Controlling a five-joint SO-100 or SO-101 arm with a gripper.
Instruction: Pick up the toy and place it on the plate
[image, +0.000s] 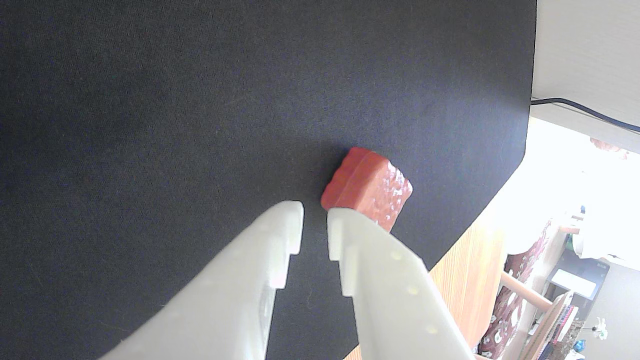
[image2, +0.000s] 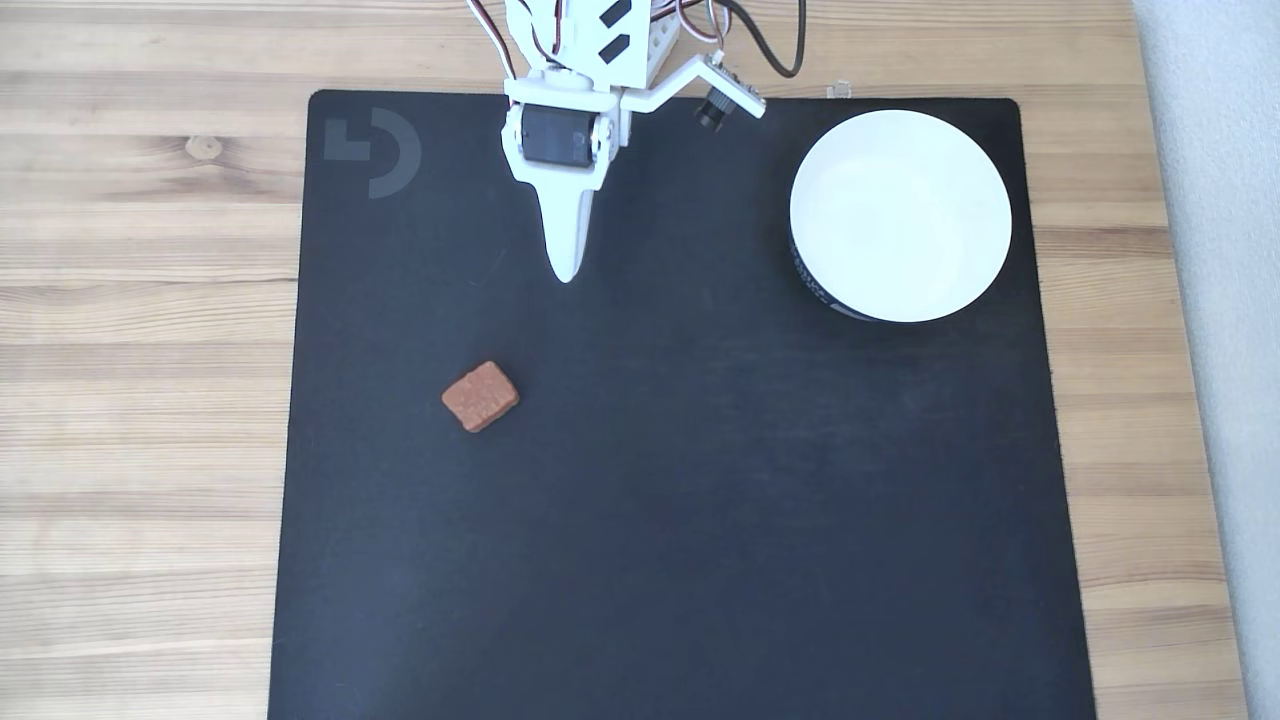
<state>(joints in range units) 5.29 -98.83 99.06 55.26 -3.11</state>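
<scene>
The toy (image2: 481, 396), a small reddish-brown block with a bumpy top, lies on the black mat left of centre in the fixed view. The white round plate (image2: 900, 215) stands at the mat's top right with nothing in it. My white gripper (image2: 566, 270) hangs near the mat's top edge, above and a little right of the toy, well apart from it. In the wrist view the toy (image: 372, 187) lies just beyond the right fingertip. The gripper (image: 315, 215) holds nothing; its jaws stand almost together, with a thin strip of mat showing between them.
The black mat (image2: 700, 500) covers most of a wooden table (image2: 140, 300). In the wrist view the mat's edge and the table edge (image: 465, 260) run along the right, with a dark cable (image: 585, 107) beyond.
</scene>
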